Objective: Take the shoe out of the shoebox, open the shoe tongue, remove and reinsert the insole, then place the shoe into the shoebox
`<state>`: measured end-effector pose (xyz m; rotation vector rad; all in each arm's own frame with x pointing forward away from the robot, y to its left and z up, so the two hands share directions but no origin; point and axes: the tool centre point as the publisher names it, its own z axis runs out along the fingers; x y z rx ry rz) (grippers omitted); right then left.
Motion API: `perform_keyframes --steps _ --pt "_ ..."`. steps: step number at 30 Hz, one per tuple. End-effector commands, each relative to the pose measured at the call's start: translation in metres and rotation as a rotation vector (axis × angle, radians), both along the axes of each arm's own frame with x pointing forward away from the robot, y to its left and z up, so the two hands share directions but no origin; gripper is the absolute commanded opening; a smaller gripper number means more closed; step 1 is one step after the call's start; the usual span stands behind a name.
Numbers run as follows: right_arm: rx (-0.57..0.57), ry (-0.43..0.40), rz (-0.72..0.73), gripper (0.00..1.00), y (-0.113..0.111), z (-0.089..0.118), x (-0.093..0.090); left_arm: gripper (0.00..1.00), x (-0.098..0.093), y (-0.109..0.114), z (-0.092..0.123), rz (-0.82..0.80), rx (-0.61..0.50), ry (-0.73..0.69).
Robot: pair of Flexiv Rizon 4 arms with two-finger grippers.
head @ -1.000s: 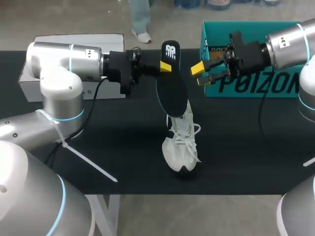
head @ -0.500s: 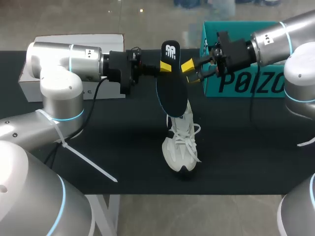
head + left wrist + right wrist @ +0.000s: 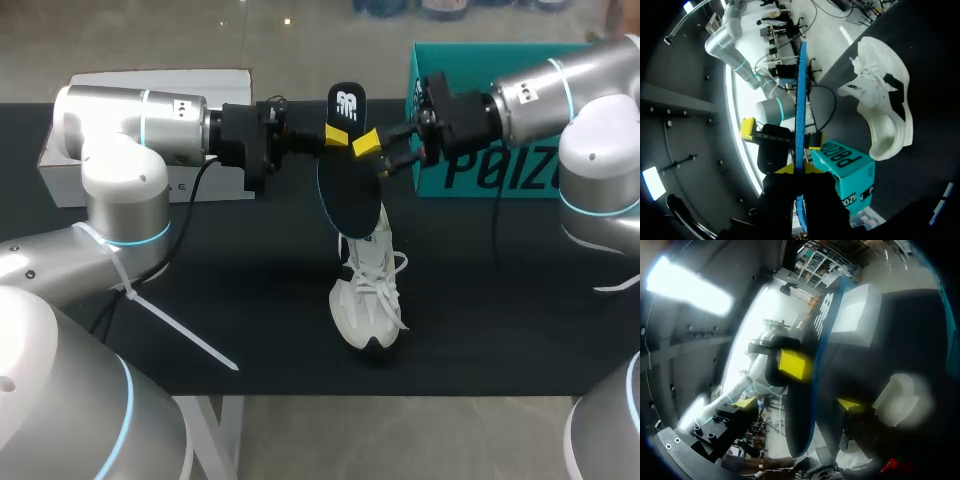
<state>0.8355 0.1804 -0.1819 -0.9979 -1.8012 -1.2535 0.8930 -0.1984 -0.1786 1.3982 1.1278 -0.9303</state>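
Black foam insole (image 3: 350, 190), blue at the rim, hangs upright above the middle of the worktop (image 3: 250, 300). Its lower end is over the collar of the white shoe (image 3: 368, 295); whether the two touch cannot be told. The shoe lies nearer the front edge, toe toward that edge, laces loose. The teal shoebox (image 3: 520, 170) stands at the far right corner.

Handling, as judged: the insole is light, thin and flexible, with a grippy fabric face. It will bow if held at one end only, so a flat pinch across both faces near the heel end is soundest. The shoe is soft-walled and light and may shift when the insole is pushed in.

Left arm: reaches level from the left edge, its left tool (image 3: 340, 135) clenched across the upper end of the insole, which shows edge-on between the yellow tips in the left wrist view.

Right arm: extends level from the right edge, forearm passing in front of the shoebox. Its right tool (image 3: 375, 157) is spread, one finger to each side of the insole, not gripping.
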Motion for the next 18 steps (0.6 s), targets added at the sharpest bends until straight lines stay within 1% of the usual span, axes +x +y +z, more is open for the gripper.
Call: perform_keyframes --steps 1,2,3,4,5,9,11,12,13,14,17,18 --pt "0.005 0.000 -0.004 1.00 0.001 -0.002 -0.005 0.00 0.000 -0.001 -0.001 0.003 -0.002 -0.003" --pt "0.005 0.001 -0.001 0.91 0.002 -0.002 -0.006 0.00 0.000 -0.001 -0.001 0.003 -0.002 -0.003" --pt "0.004 0.000 0.002 0.79 0.003 -0.002 -0.007 0.00 0.000 -0.001 -0.001 0.003 -0.002 -0.003" --pt "0.004 0.000 0.003 0.58 0.003 -0.002 -0.007 0.00 0.000 -0.001 -0.001 0.003 -0.002 -0.003" --pt "0.005 0.000 0.004 0.49 0.004 -0.002 -0.007 0.00 0.000 -0.001 -0.001 0.003 -0.002 -0.003" --pt "0.006 -0.007 0.006 0.47 0.008 0.001 -0.006 0.00 0.000 -0.001 -0.001 0.003 -0.002 -0.003" --pt "0.005 -0.009 0.008 0.43 0.010 0.002 -0.005 0.00 0.000 -0.001 -0.001 0.003 -0.002 -0.003" --pt "0.005 -0.010 0.009 0.39 0.010 0.002 -0.005 0.00 0.000 -0.001 -0.001 0.003 -0.002 -0.003" --pt "0.005 -0.010 0.009 0.30 0.010 0.002 -0.004 0.00 0.000 -0.001 -0.001 0.003 -0.002 -0.003" --pt "0.005 -0.011 0.009 0.24 0.011 0.002 -0.004 0.00 0.000 -0.001 -0.001 0.003 -0.002 -0.003" --pt "0.005 -0.010 0.007 0.23 0.011 0.002 -0.003 0.00 0.000 -0.001 -0.001 0.003 -0.002 -0.003" --pt "0.004 -0.009 0.006 0.25 0.011 0.002 -0.002 0.00 0.000 -0.001 -0.001 0.003 -0.002 -0.003"
